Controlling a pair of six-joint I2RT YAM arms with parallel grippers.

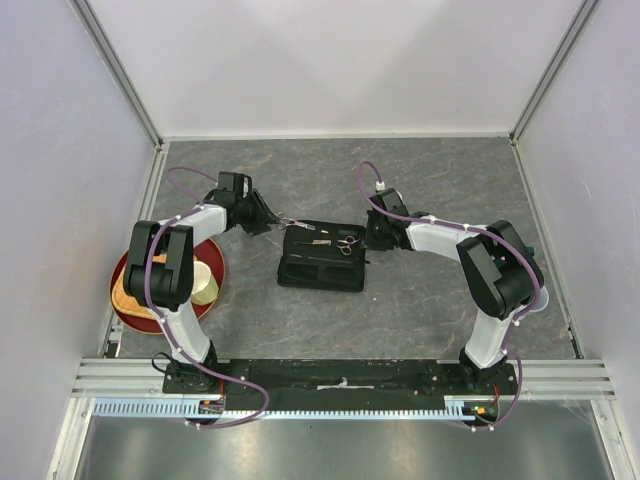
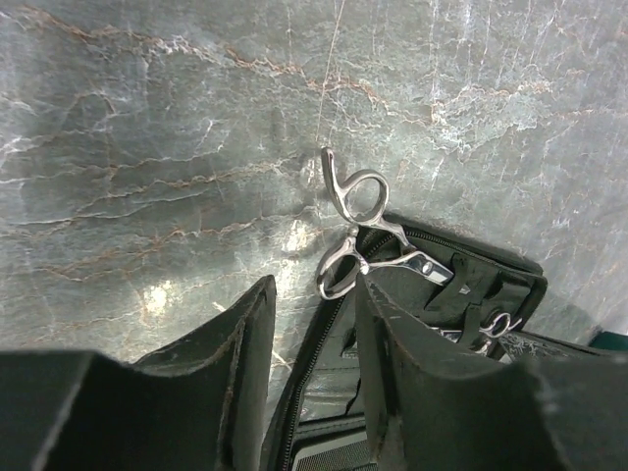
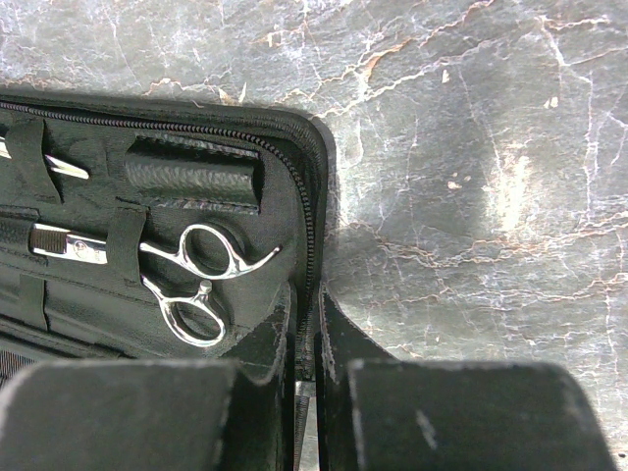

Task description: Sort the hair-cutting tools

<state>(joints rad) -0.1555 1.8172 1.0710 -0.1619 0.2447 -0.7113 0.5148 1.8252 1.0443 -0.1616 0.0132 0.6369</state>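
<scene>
One pair of scissors (image 3: 191,280) is sitting strapped at two o'clock in the case (image 1: 320,272), and the loose pair (image 2: 353,231) is jutting out at ten o'clock, probably awaiting a push inward from the left gripper (image 2: 314,294), jaws half-open and empty, while the right gripper (image 3: 306,314), jaws nearly closed, is clamping the three o'clock rim.

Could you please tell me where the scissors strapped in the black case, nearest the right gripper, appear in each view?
Top external: scissors at the right end of the black case.
Left wrist: probably the silver ring at far right, mostly hidden.
Right wrist: left of centre, handles toward the zip.
Shared landmark: the case's zipped edge.
</scene>
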